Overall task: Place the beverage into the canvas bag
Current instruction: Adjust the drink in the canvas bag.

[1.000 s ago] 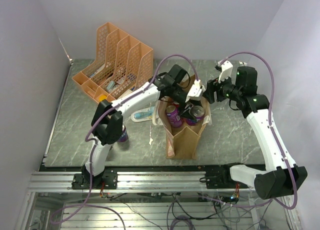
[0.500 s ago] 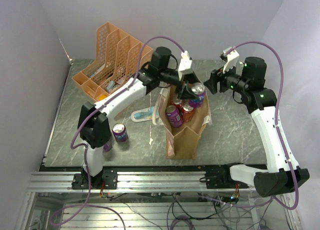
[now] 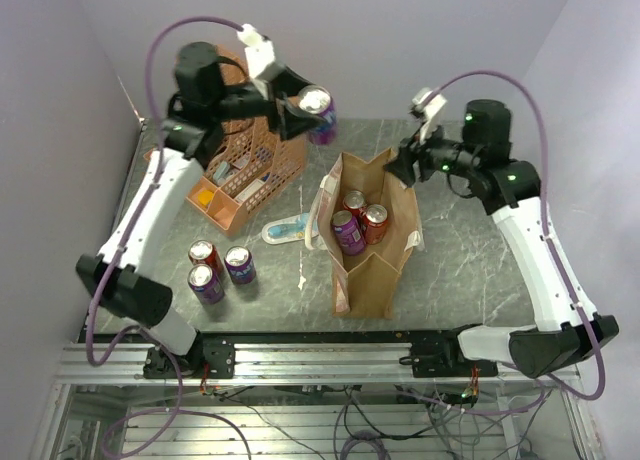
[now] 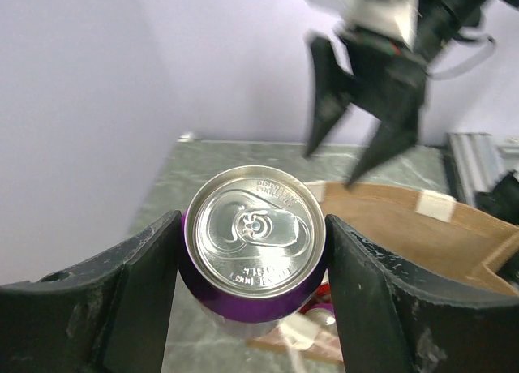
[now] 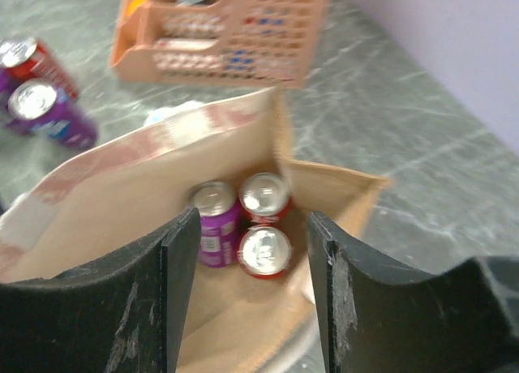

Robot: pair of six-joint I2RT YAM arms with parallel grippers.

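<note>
On the grey marbled table the canvas bag stands open. The left gripper pinches a purple can aloft, left of it. The right gripper, jaws spread, hovers at its far rim, perhaps touching.

Orange mesh organiser at table back-left (items inside); pale blue packet nearby.

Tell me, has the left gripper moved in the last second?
Yes. The left gripper, clamping the purple can, went from the canvas bag leftward and back, toward the orange organiser.
</note>
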